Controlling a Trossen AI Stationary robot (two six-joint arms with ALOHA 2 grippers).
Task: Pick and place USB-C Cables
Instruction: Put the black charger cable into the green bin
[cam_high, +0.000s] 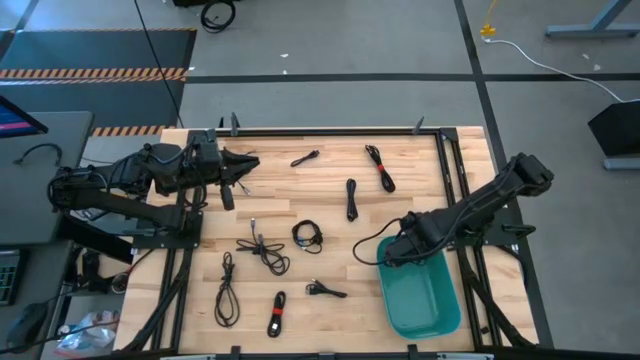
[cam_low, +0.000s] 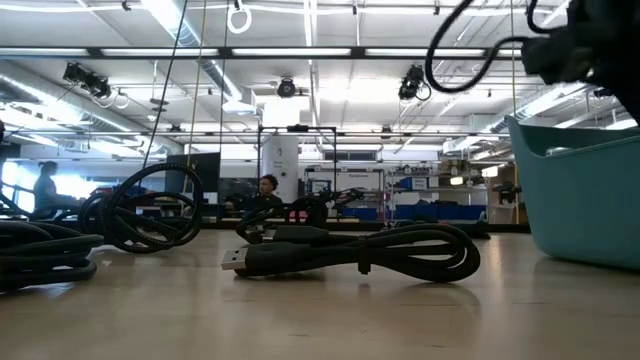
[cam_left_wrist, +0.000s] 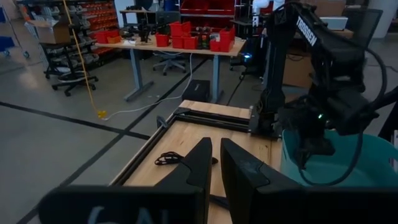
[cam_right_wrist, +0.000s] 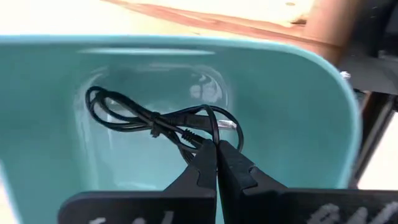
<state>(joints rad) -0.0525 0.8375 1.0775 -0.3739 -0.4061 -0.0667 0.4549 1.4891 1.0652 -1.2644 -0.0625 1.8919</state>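
Several black USB-C cables (cam_high: 308, 235) lie scattered flat on the wooden table; two have red bands (cam_high: 277, 313). A teal tub (cam_high: 425, 300) stands at the near right. My right gripper (cam_right_wrist: 216, 149) points down over the tub's far end, shut on one cable bundle (cam_right_wrist: 155, 118). My left gripper (cam_left_wrist: 216, 165) waits level at the table's far left, its fingers a narrow gap apart with nothing between them. In the low view a cable (cam_low: 350, 250) lies in the foreground beside the tub's wall (cam_low: 580, 190). My right gripper pinches the tied cable bundle near one end (cam_right_wrist: 202, 138) between its two fingertips, coming from above and pointing down. The rest of the bundle sticks out sideways from the fingers over the tub's inside. Whether it touches the tub's floor I cannot tell.
A dark metal frame (cam_high: 455, 170) runs along the table's edges. The right arm's own wire loops out beside its wrist (cam_high: 362, 250). Bare wood shows between the cables and near the far edge. A person (cam_low: 266, 188) sits in the room beyond the table.
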